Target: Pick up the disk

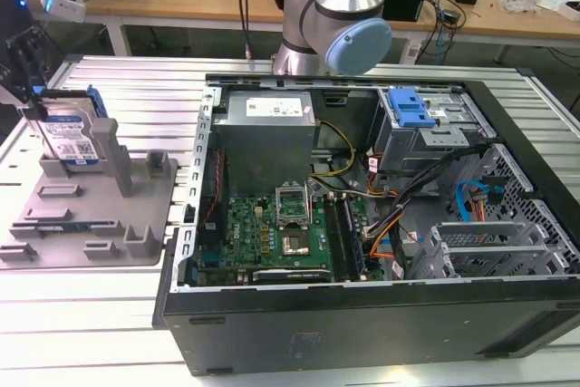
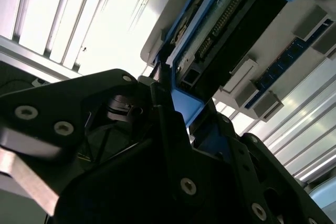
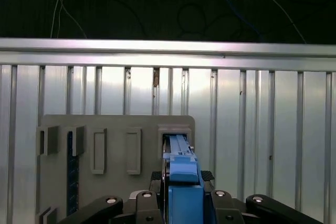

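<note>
Ribbed aluminium tabletop (image 1: 100, 314) ran under the whole scene, with wooden workbenches (image 1: 507, 15) cluttered behind it. At about nine o'clock in the exterior view, the grey plastic holder (image 1: 86, 215) lay flat on the table with its upright posts standing. At roughly ten o'clock, over the holder's far corner, the disk (image 1: 71, 138) stood on edge, its white-and-blue label facing the camera and blue rails (image 1: 95, 101) along its edges; whether its lower edge rested in the holder's slot or was just clear of it could not be told. The gripper (image 1: 32, 97), dark and reaching down from the frame's upper corner on that side, sat at the disk's top edge. In the first wrist view the gripper (image 3: 181, 182) had its two black fingers (image 3: 156, 177) pressed against either side of the blue-railed disk (image 3: 181, 161), so the jaws were closed on the disk, with the holder (image 3: 115, 129) below. The second wrist view showed the disk (image 2: 231, 30) from its connector end, a blue rail (image 2: 184, 103) pinched at the fingers (image 2: 160, 90). Toward the exterior view's right, filling three o'clock, the open computer case (image 1: 362, 342) lay on its side with the motherboard (image 1: 272, 233), a grey power supply (image 1: 267, 129) and a blue-handled drive cage (image 1: 412, 115) exposed. At twelve o'clock the arm's silver column with its pale blue joint cap (image 1: 358, 43) rose behind the case.
</note>
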You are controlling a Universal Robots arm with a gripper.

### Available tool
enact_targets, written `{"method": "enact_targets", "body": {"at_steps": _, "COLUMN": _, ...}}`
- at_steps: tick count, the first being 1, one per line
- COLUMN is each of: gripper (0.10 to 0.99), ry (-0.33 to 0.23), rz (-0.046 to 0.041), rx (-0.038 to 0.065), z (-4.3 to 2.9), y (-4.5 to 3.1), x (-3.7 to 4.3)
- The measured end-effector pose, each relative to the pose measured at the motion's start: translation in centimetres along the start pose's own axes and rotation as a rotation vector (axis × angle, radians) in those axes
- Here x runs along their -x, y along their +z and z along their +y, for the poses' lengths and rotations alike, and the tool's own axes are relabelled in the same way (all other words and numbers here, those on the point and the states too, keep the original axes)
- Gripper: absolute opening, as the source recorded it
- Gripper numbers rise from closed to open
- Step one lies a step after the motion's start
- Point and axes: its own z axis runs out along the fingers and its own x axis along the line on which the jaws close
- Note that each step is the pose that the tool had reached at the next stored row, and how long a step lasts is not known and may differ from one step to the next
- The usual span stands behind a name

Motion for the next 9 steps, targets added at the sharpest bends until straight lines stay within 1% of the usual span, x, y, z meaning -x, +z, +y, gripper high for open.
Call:
{"method": "enact_targets", "body": {"at_steps": 6, "gripper": 0.369, "ry": 0.000, "rz": -0.0074, "rx": 0.000, "z": 0.08, "y": -1.66, "x": -0.17}}
{"method": "enact_targets", "body": {"at_steps": 7, "gripper": 0.369, "ry": 0.000, "rz": -0.0086, "rx": -0.001, "z": 0.11, "y": -2.22, "x": -0.21}}
{"method": "enact_targets", "body": {"at_steps": 9, "gripper": 0.369, "ry": 0.000, "rz": -0.0098, "rx": 0.000, "z": 0.14, "y": -3.01, "x": -0.28}}
